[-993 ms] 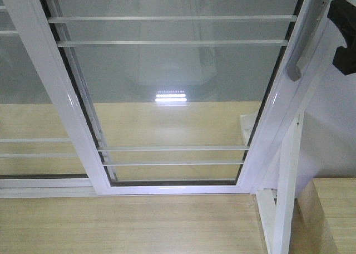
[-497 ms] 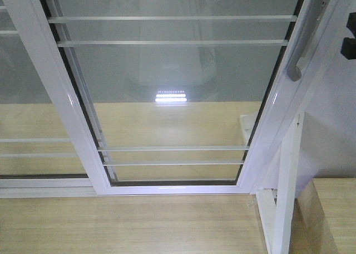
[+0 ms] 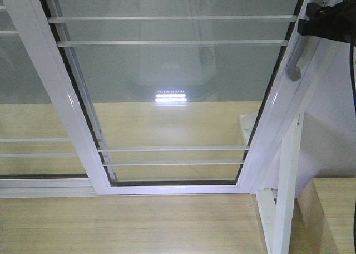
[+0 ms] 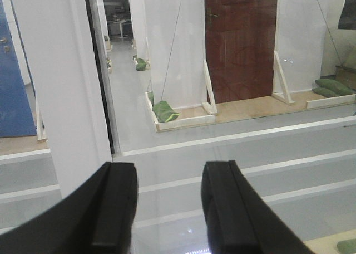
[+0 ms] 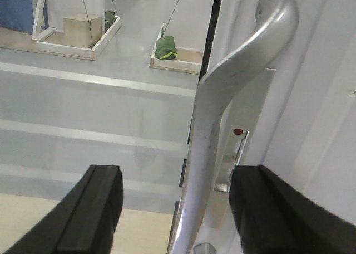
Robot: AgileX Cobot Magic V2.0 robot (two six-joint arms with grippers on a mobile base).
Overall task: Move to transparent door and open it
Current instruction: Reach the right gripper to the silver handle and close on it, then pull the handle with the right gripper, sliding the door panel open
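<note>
Returned toward the door (image 3: 178, 87), our right gripper (image 5: 177, 206) stands open astride the handle (image 5: 222, 98) on its right rail; if we close off-centre, the handle may slip free.

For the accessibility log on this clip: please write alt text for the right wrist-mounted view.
The right gripper, open, frames the curved grey metal handle of the transparent door; its black fingers sit either side without visible contact. Left of the handle, the door's barred glass shows grey floor beyond.
</note>
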